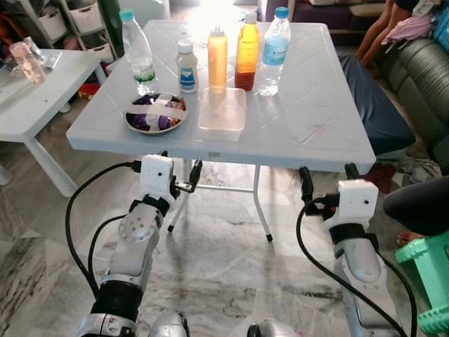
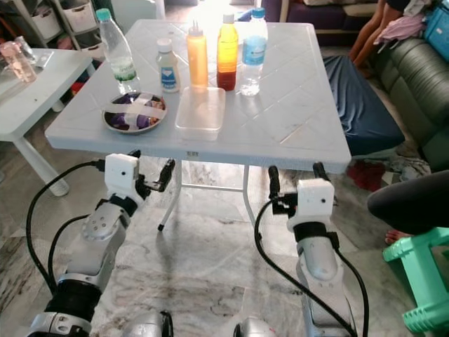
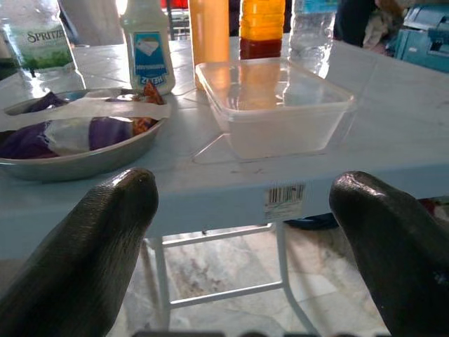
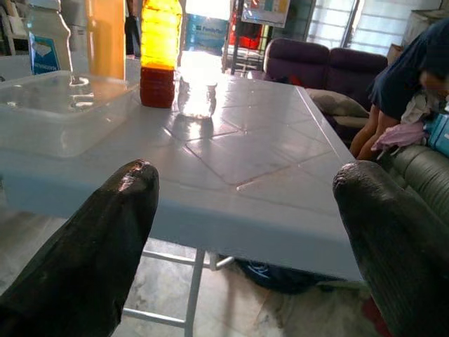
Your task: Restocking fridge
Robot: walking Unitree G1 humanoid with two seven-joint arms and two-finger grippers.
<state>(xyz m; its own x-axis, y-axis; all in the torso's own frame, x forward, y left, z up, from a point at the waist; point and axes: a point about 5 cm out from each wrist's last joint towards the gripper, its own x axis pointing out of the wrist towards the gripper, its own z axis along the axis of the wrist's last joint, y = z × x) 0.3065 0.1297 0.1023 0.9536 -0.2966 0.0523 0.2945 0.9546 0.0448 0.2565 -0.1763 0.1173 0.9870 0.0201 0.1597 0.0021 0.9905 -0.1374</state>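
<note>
A white plastic table [image 1: 309, 105] stands in front of me. On it are a clear lidded container [image 1: 222, 109], a metal plate [image 1: 156, 114] of purple wrapped food, a teal-capped water bottle [image 1: 138, 56], a small white bottle [image 1: 186, 68], a yellow squeeze bottle [image 1: 217, 60], an amber juice bottle [image 1: 247, 53] and a blue-capped water bottle [image 1: 273, 53]. My left gripper [image 1: 181, 165] is open just in front of the table's front edge, facing the plate and container. My right gripper [image 1: 328, 175] is open in front of the front right edge, holding nothing.
A second white table [image 1: 35, 88] with a pink bottle [image 1: 28, 62] stands to the left. A green stool [image 1: 428, 281] is at my right, with a dark rounded shape [image 1: 421, 203] above it. A person [image 1: 382, 24] stands bent over by the sofa [image 1: 421, 70] at the back right.
</note>
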